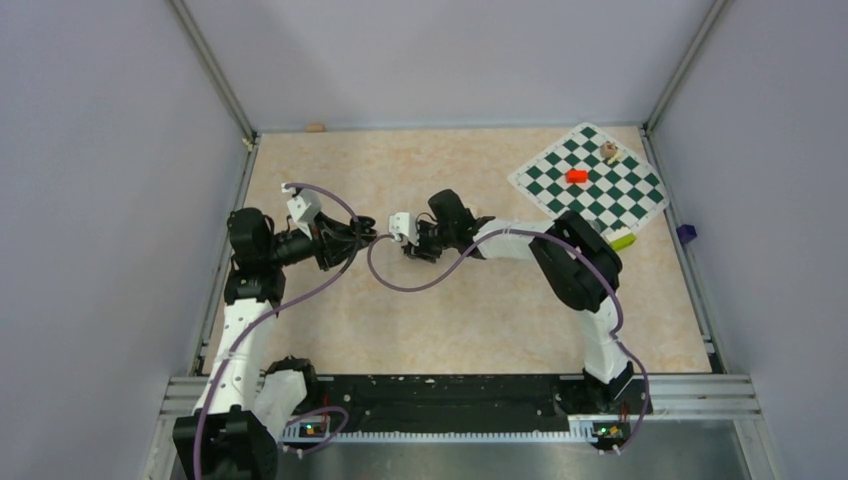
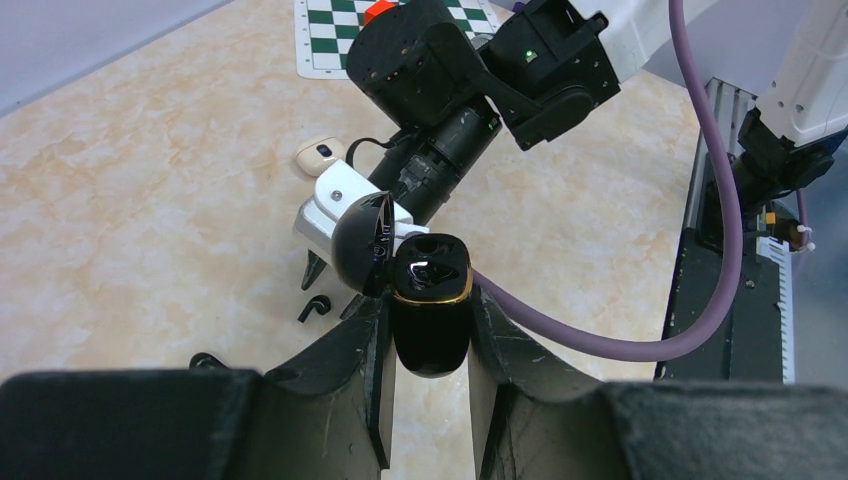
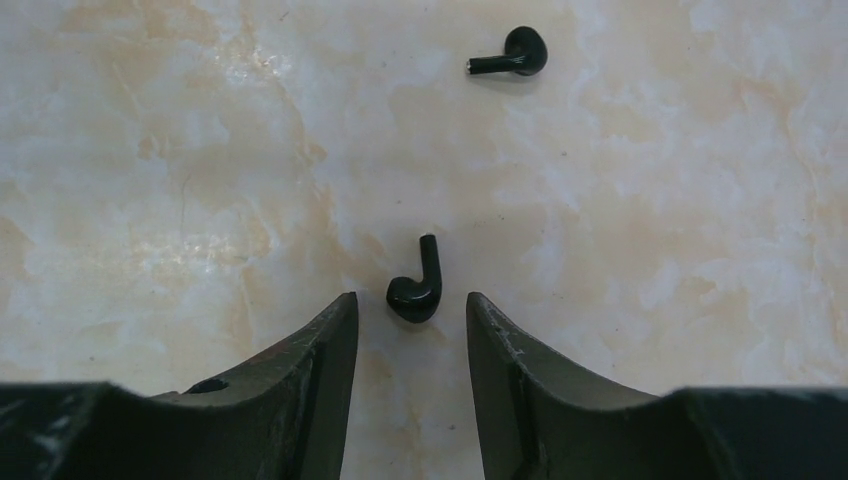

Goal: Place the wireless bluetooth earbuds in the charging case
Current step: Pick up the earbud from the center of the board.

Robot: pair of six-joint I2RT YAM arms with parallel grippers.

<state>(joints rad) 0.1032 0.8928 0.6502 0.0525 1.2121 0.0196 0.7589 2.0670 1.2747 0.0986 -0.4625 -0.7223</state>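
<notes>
My left gripper (image 2: 430, 300) is shut on the glossy black charging case (image 2: 430, 325), held upright above the table with its lid (image 2: 358, 245) open. My right gripper (image 3: 410, 300) is open and low over the table. One black earbud (image 3: 418, 285) lies on the table just at its fingertips, stem pointing away. The second earbud (image 3: 515, 55) lies farther off. In the left wrist view one earbud (image 2: 315, 308) lies under the right gripper's fingers. In the top view the two grippers (image 1: 355, 238) (image 1: 418, 250) are close together mid-table.
A small cream-coloured lump (image 2: 322, 155) lies on the table beyond the right gripper. A green-and-white chessboard (image 1: 590, 180) with a red piece (image 1: 576, 176) sits at the back right. A purple cable (image 1: 400, 280) loops between the arms. Walls surround the table.
</notes>
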